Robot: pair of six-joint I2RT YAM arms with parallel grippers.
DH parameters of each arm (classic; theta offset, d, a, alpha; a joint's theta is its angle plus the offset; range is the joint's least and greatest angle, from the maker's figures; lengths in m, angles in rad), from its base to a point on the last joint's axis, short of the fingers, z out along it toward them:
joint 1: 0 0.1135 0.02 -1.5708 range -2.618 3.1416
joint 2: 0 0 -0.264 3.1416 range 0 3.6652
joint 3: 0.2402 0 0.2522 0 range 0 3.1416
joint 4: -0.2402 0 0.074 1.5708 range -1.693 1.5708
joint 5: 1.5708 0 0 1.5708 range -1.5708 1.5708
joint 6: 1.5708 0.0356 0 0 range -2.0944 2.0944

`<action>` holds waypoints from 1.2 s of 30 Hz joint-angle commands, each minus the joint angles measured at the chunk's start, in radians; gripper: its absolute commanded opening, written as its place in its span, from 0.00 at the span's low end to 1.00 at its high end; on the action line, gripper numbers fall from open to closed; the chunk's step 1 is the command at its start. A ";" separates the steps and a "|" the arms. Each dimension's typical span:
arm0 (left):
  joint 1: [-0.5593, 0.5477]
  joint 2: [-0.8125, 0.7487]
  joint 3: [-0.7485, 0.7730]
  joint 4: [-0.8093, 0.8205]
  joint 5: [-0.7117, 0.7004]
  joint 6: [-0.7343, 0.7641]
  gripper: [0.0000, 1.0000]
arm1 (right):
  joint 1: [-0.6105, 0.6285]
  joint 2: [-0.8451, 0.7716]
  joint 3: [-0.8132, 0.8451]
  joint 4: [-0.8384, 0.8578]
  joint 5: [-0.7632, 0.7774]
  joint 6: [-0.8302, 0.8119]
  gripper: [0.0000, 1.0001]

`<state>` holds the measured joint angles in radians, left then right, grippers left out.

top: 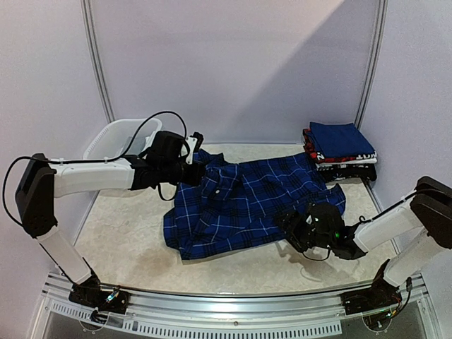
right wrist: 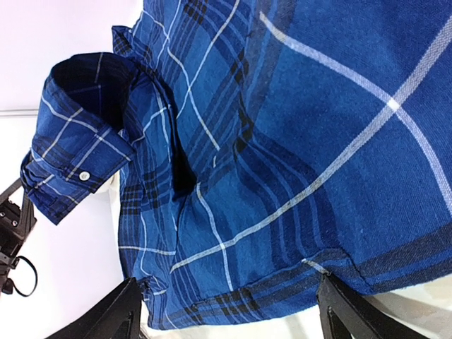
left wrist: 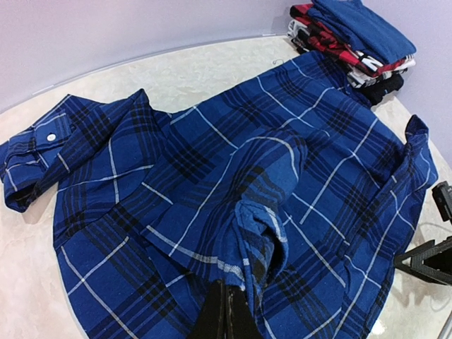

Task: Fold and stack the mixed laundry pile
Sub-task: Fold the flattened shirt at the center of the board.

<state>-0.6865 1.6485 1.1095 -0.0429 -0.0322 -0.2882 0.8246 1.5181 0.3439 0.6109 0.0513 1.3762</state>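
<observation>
Dark blue plaid shirt [top: 247, 201] lies rumpled and spread across the middle of the bench [top: 127, 240]. One cuff is curled over at its edge.

Left tool [left wrist: 227, 311]: fingers pressed together, pinching a raised ridge of shirt cloth on the shirt's far-left side.

Right tool [right wrist: 226, 279]: fingers spread wide at the near-right hem. The hem edge runs between them, not gripped. Cannot tell whether the fingers touch the cloth.

Stack of folded clothes [top: 341, 150] sits in the far right corner, blue piece on top, just beside the shirt. White basket [top: 113, 135] sits far left, behind the left arm.
</observation>
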 commanded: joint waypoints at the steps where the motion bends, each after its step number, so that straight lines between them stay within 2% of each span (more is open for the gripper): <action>1: 0.002 -0.027 -0.022 0.017 0.012 -0.006 0.00 | -0.005 0.065 -0.041 -0.077 0.014 0.037 0.85; 8: 0.002 -0.033 -0.027 0.023 0.018 -0.006 0.00 | -0.005 0.039 -0.029 -0.123 -0.028 -0.002 0.71; 14: 0.002 -0.033 -0.020 0.016 0.025 -0.006 0.00 | -0.003 -0.097 -0.095 -0.253 -0.059 -0.009 0.71; 18: 0.002 -0.032 -0.026 0.023 0.025 -0.008 0.00 | -0.004 -0.259 -0.128 -0.432 0.069 -0.017 0.72; 22: 0.001 -0.026 -0.029 0.026 0.025 -0.016 0.00 | -0.005 -0.348 -0.136 -0.465 0.133 -0.018 0.73; 26: 0.001 -0.023 -0.028 0.063 0.047 -0.022 0.00 | -0.020 -0.278 -0.120 -0.398 0.118 -0.017 0.73; 30: 0.001 -0.015 -0.025 0.068 0.053 -0.025 0.00 | -0.057 -0.159 -0.128 -0.253 0.071 -0.017 0.70; 34: 0.001 -0.011 -0.023 0.071 0.066 -0.027 0.00 | -0.080 -0.055 -0.125 -0.151 0.027 -0.023 0.59; 36: 0.001 -0.012 -0.024 0.073 0.065 -0.026 0.00 | -0.079 -0.018 -0.122 -0.126 0.014 -0.027 0.46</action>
<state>-0.6865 1.6444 1.0966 0.0036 0.0181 -0.3080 0.7559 1.4067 0.2508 0.5194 0.1123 1.3556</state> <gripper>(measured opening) 0.004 0.545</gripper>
